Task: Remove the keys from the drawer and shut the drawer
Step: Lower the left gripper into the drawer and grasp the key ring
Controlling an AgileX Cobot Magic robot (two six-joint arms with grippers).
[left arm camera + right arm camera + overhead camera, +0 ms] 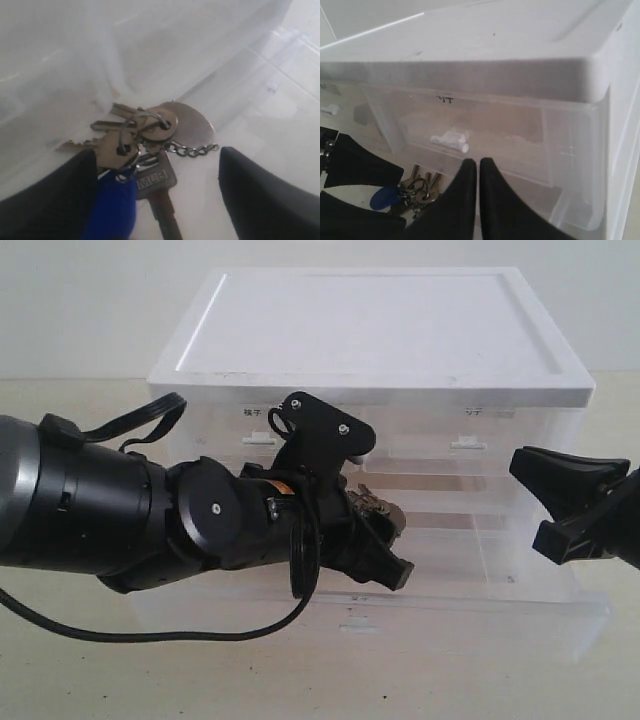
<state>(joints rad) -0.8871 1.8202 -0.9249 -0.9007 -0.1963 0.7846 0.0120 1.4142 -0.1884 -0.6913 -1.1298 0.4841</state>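
Observation:
The keys lie on the floor of the pulled-out lower drawer, silver-grey on a ring with a short chain and a round tag. Their blue fob rests against one black finger. My left gripper is open inside the drawer, one finger on each side of the bunch. The exterior view shows it reaching in over the keys. My right gripper is shut on nothing, hovering at the drawer's right end. Its view also shows the keys and fob.
The drawer unit is translucent plastic with a white lid and stands on a pale table. Two upper drawers with small white handles are shut. A black cable from the left arm loops over the table in front.

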